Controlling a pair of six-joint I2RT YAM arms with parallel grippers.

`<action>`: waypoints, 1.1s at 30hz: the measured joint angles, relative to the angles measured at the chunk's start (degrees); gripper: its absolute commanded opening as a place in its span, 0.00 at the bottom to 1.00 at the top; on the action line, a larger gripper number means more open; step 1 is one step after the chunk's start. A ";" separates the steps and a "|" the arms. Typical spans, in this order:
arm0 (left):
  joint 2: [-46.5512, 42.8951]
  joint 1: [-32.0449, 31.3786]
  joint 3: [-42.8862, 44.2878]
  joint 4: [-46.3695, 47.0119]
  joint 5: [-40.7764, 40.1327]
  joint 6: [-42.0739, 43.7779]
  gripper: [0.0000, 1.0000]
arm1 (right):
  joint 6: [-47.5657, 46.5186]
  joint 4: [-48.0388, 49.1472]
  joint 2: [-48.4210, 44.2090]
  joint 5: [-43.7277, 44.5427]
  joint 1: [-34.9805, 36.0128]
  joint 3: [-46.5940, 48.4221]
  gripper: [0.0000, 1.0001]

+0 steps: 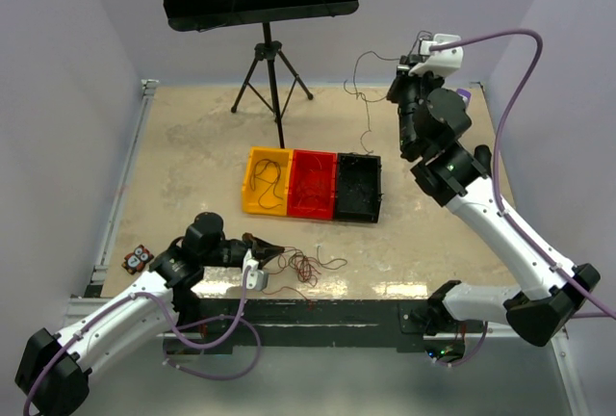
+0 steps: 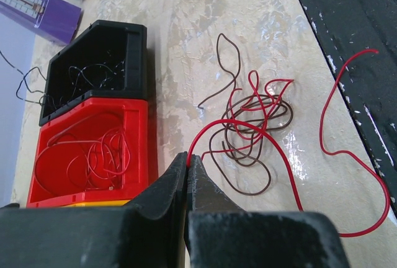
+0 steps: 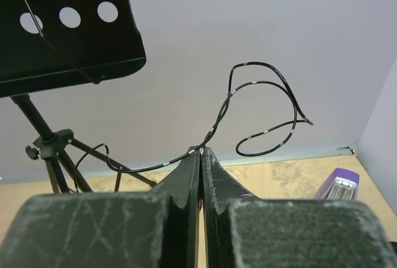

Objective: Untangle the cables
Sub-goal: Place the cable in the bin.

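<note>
At the lower centre of the top view, near the table's front edge, the cables [image 1: 304, 266] lie as a loose clump of thin red and dark brown wires, loops crossing over one another on the mottled beige tabletop. The left gripper [image 2: 188, 161] is pinched shut on one red wire [image 2: 231, 121], which arcs out of the clump. At the upper right, the right gripper [image 3: 200, 151] is raised high and is clamped on a black wire [image 3: 257, 64] that curls freely in the air. These strands look nearly weightless, springy and smooth-coated, so they will likely slip or spring back. A loose end or an outer loop seems the best place to grip, since a pull through the middle could tighten the knot. Above the clump sit hard plastic bins, yellow [image 1: 268, 182], red [image 2: 139, 156] and black [image 2: 133, 63], each holding wire.
</note>
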 measured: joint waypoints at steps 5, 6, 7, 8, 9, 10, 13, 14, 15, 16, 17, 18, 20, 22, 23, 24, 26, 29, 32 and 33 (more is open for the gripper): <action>0.02 0.00 0.04 -0.09 -0.07 0.09 0.00 | 0.02 0.76 -0.07 0.04 -0.70 -2.89 0.00; 0.04 0.00 0.11 -0.28 -0.07 0.17 0.00 | 0.09 0.72 -0.07 0.02 -0.87 -3.30 0.00; 0.09 0.00 0.17 -0.42 -0.07 0.24 0.00 | 0.13 0.66 -0.07 -0.02 -1.18 -3.63 0.00; 0.13 0.02 0.24 -0.48 -0.07 0.39 0.00 | 0.20 0.61 -0.07 -0.02 -1.46 -3.80 0.00; 0.17 0.02 0.24 -0.50 -0.07 0.52 0.00 | 0.22 0.61 -0.17 -0.02 -1.81 -3.85 0.00; 0.26 0.04 0.24 -0.59 -0.07 0.66 0.00 | 0.22 0.61 -0.33 -0.02 -2.01 -3.85 0.00; 0.46 0.09 0.24 -1.05 -0.04 1.09 0.00 | 0.20 0.66 -1.36 0.00 -2.56 -3.85 0.00; 0.46 0.15 0.24 -1.18 -0.04 1.18 0.00 | 0.20 0.68 -1.64 0.02 -2.58 -3.85 0.00; 0.46 0.31 0.24 -1.29 -0.04 1.29 0.00 | 0.22 0.72 -2.08 0.00 -2.67 -3.85 0.00; 0.52 0.37 0.24 -1.31 -0.04 1.33 0.00 | 0.20 0.74 -2.43 0.00 -2.73 -3.85 0.00; 0.57 0.37 0.26 -1.31 -0.04 1.40 0.00 | 0.22 0.74 -2.67 0.00 -2.78 -3.85 0.00; 0.61 0.37 0.28 -1.38 -0.04 1.46 0.00 | 0.20 0.74 -2.99 -0.02 -2.84 -3.85 0.00; 0.68 0.37 0.39 -1.51 -0.04 1.51 0.00 | 0.20 0.74 -3.45 0.00 -2.95 -3.85 0.00; 0.68 0.37 0.57 -1.57 -0.04 1.53 0.00 | 0.15 0.76 -3.87 0.00 -2.99 -3.82 0.00; 0.68 0.37 0.66 -1.60 -0.04 1.51 0.00 | 0.11 0.74 -4.04 0.00 -2.99 -3.82 0.00; 0.68 0.39 0.68 -1.60 -0.04 1.51 0.00 | 0.00 0.76 -4.17 0.00 -2.99 -3.80 0.00; 0.66 0.39 0.68 -1.66 -0.04 1.53 0.00 | -0.22 0.83 -4.22 -0.02 -2.99 -3.72 0.00; 0.66 0.44 0.68 -1.66 -0.02 1.51 0.00 | -0.52 0.81 -4.04 -0.02 -2.99 -3.72 0.00; 0.66 0.50 0.70 -1.68 -0.04 1.51 0.00 | -0.66 1.18 -3.76 -0.13 -3.02 -3.85 0.00; 0.68 0.55 0.76 -1.73 -0.04 1.51 0.00 | -0.63 1.62 -3.61 -0.26 -3.02 -4.02 0.00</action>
